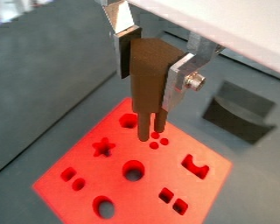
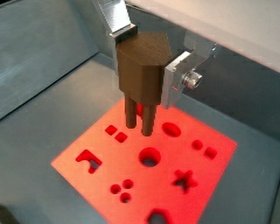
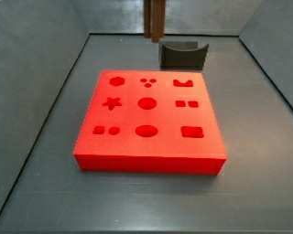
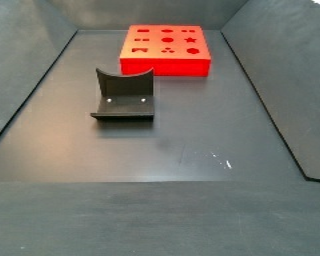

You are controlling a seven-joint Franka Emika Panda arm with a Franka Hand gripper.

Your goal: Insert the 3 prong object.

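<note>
My gripper (image 1: 152, 70) is shut on the 3 prong object (image 1: 149, 87), a slim brown peg held upright with its prongs (image 1: 147, 125) pointing down. Both wrist views show it, with the silver fingers (image 2: 178, 73) clamped on its sides. It hangs in the air above the red block (image 1: 113, 171), near the block's trio of small round holes (image 1: 161, 140). In a side view the peg (image 3: 154, 18) hangs from the top edge, above the far end of the red block (image 3: 146, 123); the gripper itself is out of that frame.
A dark grey curved holder (image 3: 182, 53) stands just behind the red block; it also shows in a wrist view (image 1: 238, 109) and a side view (image 4: 123, 95). Grey walls enclose the dark floor (image 4: 176, 150). The red block (image 4: 166, 48) lies at the far end there.
</note>
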